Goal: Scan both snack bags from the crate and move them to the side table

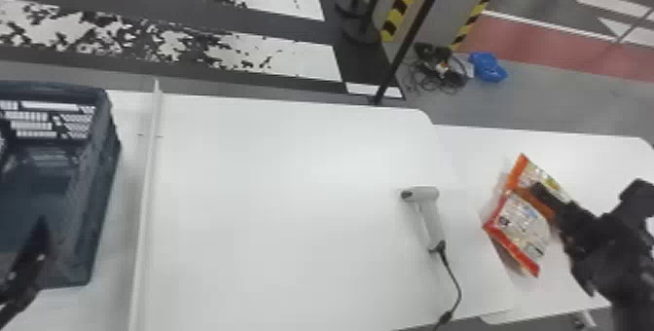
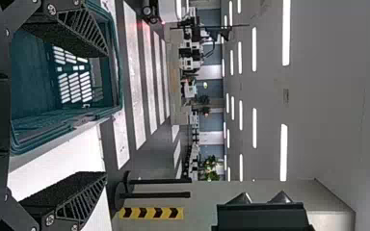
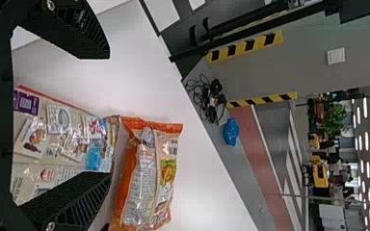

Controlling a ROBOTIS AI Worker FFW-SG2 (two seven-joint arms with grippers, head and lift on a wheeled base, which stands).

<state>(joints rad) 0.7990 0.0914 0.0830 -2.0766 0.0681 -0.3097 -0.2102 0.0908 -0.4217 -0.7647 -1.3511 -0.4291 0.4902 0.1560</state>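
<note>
Across the white side table (image 1: pixel 603 157), right of the scanner (image 1: pixel 428 213), I see the red-edged bag (image 1: pixel 520 228) and orange bag (image 3: pixel 147 178) lying close together. The right pincer (image 3: pixel 106 115) is spread over them; the left pincer (image 2: pixel 104 113) gapes by the crate (image 1: pixel 111 130), well left of the scanner. Placing looks finished; next, the right should lift clear.

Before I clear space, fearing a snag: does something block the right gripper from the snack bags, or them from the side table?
Nothing visible: the right gripper is at the snack bags, which lie on the side table; the scanner is left of them.
</note>
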